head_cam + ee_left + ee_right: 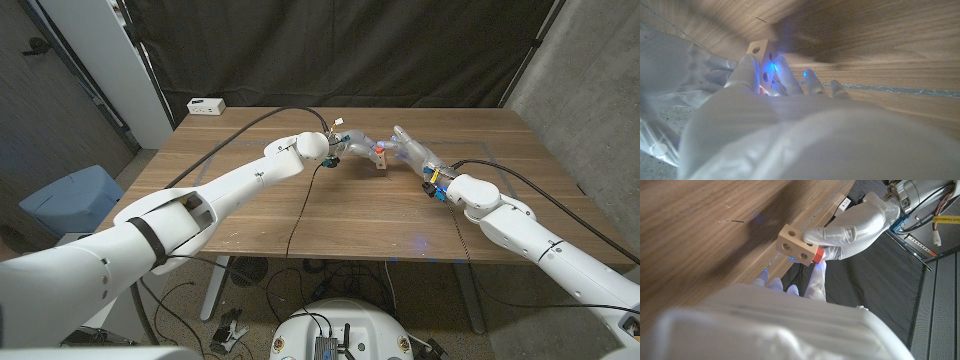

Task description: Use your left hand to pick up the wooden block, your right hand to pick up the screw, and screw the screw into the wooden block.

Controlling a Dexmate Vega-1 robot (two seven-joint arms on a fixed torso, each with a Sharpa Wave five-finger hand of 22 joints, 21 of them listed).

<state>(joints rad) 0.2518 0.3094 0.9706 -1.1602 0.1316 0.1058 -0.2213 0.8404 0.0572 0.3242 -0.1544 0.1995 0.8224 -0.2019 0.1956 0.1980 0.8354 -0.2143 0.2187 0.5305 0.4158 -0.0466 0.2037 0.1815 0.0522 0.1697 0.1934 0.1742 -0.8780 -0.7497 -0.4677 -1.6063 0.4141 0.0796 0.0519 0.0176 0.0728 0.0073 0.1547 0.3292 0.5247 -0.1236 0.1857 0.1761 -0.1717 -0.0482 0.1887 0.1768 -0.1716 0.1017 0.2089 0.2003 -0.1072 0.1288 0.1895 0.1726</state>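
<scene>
The wooden block (pixel 381 158), pale with round holes, hangs just above the table's middle. My left hand (pixel 348 146) grips the block (pixel 790 242) at one end, fingers wrapped round it (pixel 762 60). The screw (pixel 818 255) has a red head and sits against the block's end face; its shaft is hidden. My right hand (pixel 412 152) reaches in from the other side. Its fingertips (pixel 816 276) are close to the red head, and its thumb is hidden. The left hand (pixel 850 230) also shows in the right wrist view. In the left wrist view a sliver of red (pixel 761 89) shows between the fingers.
The wooden table (pixel 250 215) is bare around both hands. A white power strip (pixel 206 105) lies at its far left corner. Black cables (pixel 300 205) trail over the table from both arms. A blue bin (pixel 70 195) stands off the table's left side.
</scene>
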